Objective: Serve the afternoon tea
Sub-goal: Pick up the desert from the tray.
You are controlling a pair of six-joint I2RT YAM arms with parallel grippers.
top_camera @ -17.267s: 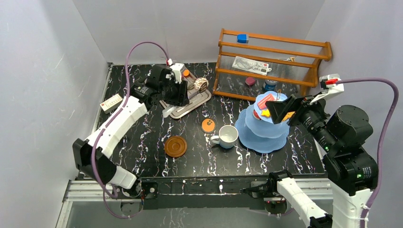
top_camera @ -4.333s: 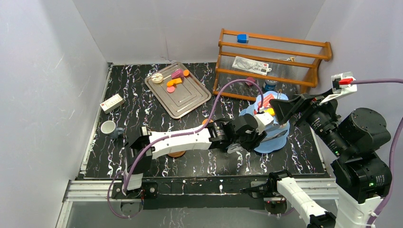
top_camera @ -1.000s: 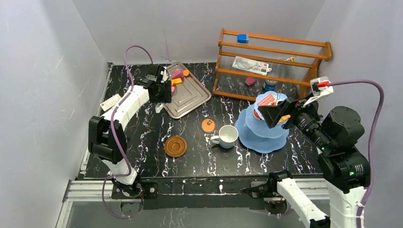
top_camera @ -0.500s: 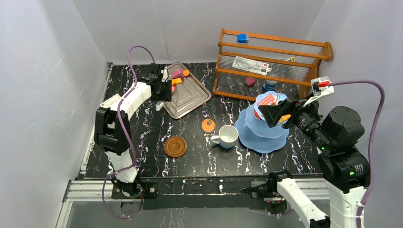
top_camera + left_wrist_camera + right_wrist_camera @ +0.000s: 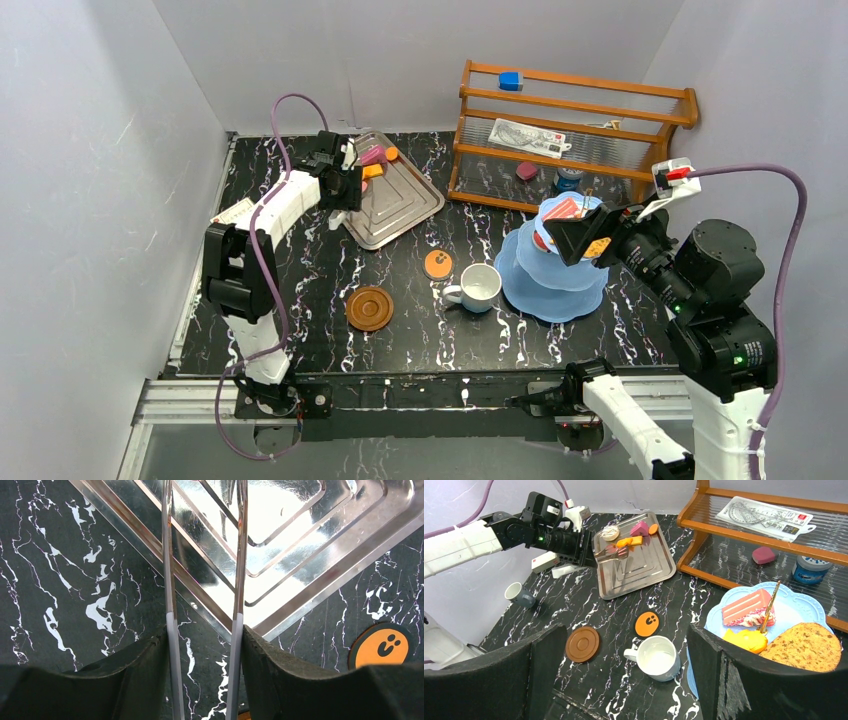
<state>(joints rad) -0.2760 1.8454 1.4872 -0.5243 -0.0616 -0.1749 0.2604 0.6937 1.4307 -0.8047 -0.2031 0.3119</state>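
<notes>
Basically: left gripper (image 5: 205, 645) is clamped on the metal tongs (image 5: 169, 580), whose arms reach over the silver tray (image 5: 320, 555) corner. Left wrist view cuts off the tips. Right wrist view puts them over the tray beside the orange pastry (image 5: 631, 541); can't tell if they touch it. It also shows the grey mug (image 5: 519, 594), hidden behind the left arm in the top view. Right gripper (image 5: 624, 645) is spread wide and empty by the blue stand (image 5: 550, 285), with pink cake (image 5: 746, 607) and cookie (image 5: 806, 647) on the top tier. 4.3 s ago the left arm was stretched over to the stand; now it's back at the tray.
</notes>
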